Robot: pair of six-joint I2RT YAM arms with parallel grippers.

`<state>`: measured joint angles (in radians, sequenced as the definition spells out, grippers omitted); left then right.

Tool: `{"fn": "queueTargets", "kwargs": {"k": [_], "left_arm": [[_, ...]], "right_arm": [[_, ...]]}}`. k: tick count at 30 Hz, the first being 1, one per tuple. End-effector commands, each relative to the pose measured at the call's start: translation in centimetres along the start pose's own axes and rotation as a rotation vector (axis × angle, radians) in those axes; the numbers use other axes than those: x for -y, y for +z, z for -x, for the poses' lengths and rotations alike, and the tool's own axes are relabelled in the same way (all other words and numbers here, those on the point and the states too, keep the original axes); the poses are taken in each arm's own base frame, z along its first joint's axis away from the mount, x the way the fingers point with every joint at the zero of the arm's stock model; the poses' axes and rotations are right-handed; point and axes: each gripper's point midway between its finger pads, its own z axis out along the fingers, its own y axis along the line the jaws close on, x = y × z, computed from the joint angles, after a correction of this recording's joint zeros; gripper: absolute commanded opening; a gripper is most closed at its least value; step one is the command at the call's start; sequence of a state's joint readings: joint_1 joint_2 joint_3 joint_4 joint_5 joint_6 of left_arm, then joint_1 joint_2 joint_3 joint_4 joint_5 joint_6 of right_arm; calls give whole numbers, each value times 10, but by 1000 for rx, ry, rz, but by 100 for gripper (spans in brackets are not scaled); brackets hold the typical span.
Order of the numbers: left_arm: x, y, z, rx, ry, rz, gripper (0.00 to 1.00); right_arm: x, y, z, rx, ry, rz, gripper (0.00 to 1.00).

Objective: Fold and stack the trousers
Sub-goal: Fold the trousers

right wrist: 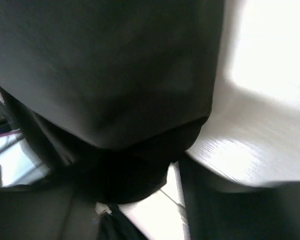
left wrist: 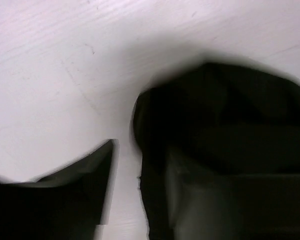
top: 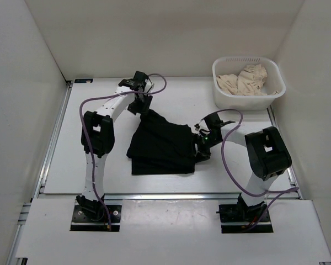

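The black trousers [top: 161, 144] lie folded into a rough square in the middle of the white table [top: 99, 165]. My left gripper [top: 143, 105] is at their far left corner. In the left wrist view its jaws stand apart: one finger [left wrist: 65, 200] hangs over bare table and the trousers' edge [left wrist: 215, 115] lies at the other finger. My right gripper [top: 202, 144] is at the trousers' right edge. In the right wrist view the black fabric [right wrist: 115, 75] fills the frame and bulges between the spread fingers [right wrist: 240, 210], with a strip of table showing beside it.
A white basket [top: 223, 96] with beige cloth [top: 245, 80] in it stands at the back right. White walls close in the table on three sides. Purple cables loop off both arms.
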<state>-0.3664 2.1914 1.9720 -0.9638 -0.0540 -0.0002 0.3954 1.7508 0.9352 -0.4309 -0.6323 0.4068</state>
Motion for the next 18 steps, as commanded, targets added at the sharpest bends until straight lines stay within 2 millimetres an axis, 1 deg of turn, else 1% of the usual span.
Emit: {"fn": "queueTargets", "kwargs": {"k": [1,2,3,4,5,6,7,8,9,10,11,12,13,14,15,16,17,18], "left_arm": [[-20,1,-20,-99,-15,55,67],[-24,1,-27,-115,-22,58,87],[-24,-1,-29,-117,-22,58,97],[-24,-11,-26,-102,-23,58,100],[-35,-16,-24,-89,-45,67,100],[-41,-25,-22,-81,-57,72,100],[-46,-43,-14,-42,-73,65,100],[-56,-54,-17,-41,-102,52,100],[-60,-66,-15,-21,-116,44,100],[-62,-88,-14,20,-126,31,100],[-61,-95,-24,6,-135,17,100],[-58,-89,-49,-53,-145,-10,100],[-53,-92,-64,-86,-146,-28,100],[-48,-99,-75,-90,-147,-44,100],[-38,-89,-108,-177,-153,-85,100],[-33,-87,-123,-211,-156,-103,100],[-29,-87,-135,-235,-159,-117,100],[-19,-80,-160,-307,-169,-157,100]], "right_arm": [[2,-11,-20,-97,-31,-3,73],[3,-16,-13,-71,-35,-20,76],[-3,-22,-7,-41,-69,-20,79],[-3,-28,-3,-16,-66,-16,80],[-1,-37,8,28,-54,-24,81],[-8,-49,18,83,-69,-22,81],[-7,-58,28,130,-57,-52,82],[-9,-66,40,182,-66,-70,82],[-12,-79,51,239,-86,-92,82],[-20,-91,69,300,-106,-115,82],[-22,-98,80,339,-119,-142,82],[-19,-107,93,392,-127,-198,82],[-27,-118,110,438,-146,-210,82],[-31,-120,119,451,-187,-227,82],[-26,-115,127,434,-190,-247,82],[-51,-120,142,456,-258,-231,82],[-51,-107,150,414,-302,-244,82],[-64,-102,156,399,-356,-242,82]]}}
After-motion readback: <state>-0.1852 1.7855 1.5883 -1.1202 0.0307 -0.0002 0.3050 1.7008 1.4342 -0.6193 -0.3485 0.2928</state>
